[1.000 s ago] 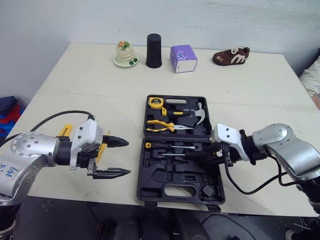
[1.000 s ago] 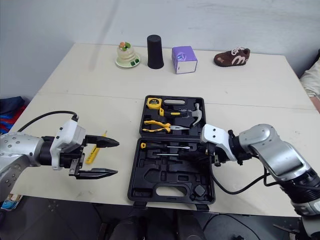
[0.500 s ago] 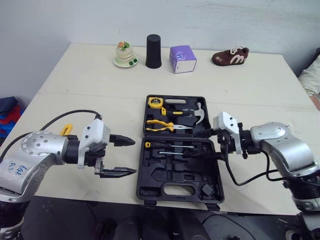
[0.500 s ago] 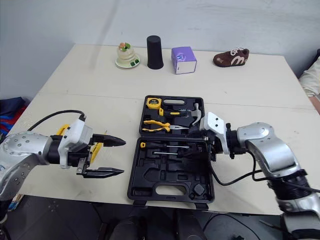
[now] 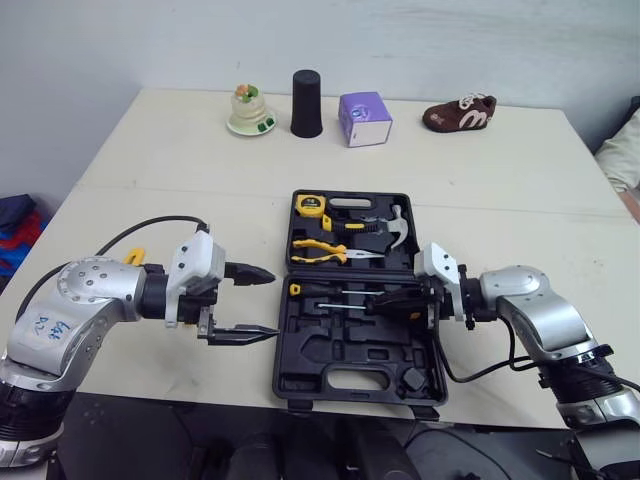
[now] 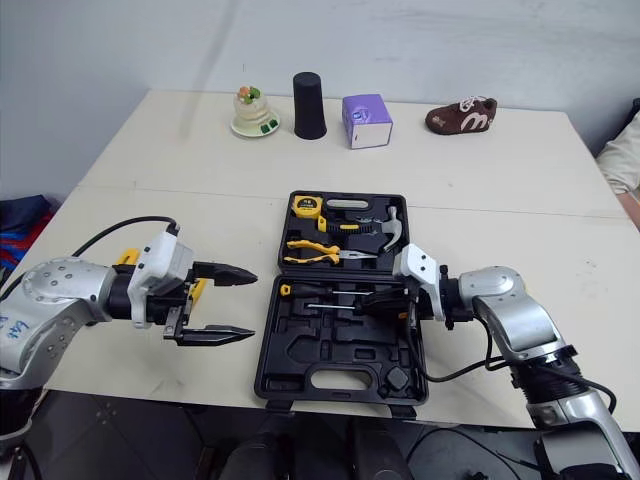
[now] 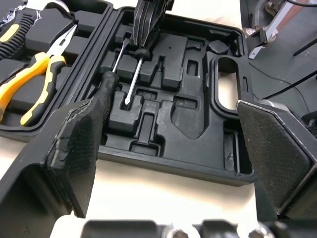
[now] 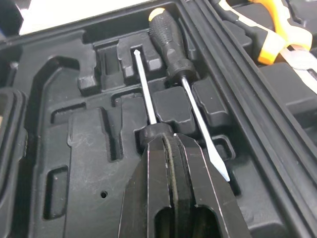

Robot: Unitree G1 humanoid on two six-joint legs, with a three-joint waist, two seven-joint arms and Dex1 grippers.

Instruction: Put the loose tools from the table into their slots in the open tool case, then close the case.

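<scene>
The tool case (image 5: 330,352) lies open in the middle of the surface (image 5: 180,170), and most of the job looks done. Its far half already holds the tape measure (image 5: 312,205), the pliers (image 5: 322,250) and the hammer (image 5: 395,225). In the near half a flat-blade screwdriver (image 8: 171,44) sits in its slot. Just beside it lies the Phillips screwdriver (image 8: 143,89), its shaft down in the moulded groove. The right claw (image 5: 380,303) is pressed shut against that screwdriver's handle, so this one seems to be in the act of being seated rather than finished. The left claw (image 5: 272,303) hangs spread wide and holding nothing, over the surface just off the case's left edge. Several recesses in the near half are bare. Two yellow tools lie on the surface behind the left arm, mostly hidden; what kind they are cannot be told. By my reckoning, what is left is to finish pressing in the Phillips screwdriver, fetch those yellow tools into free slots, and fold the case shut.
</scene>
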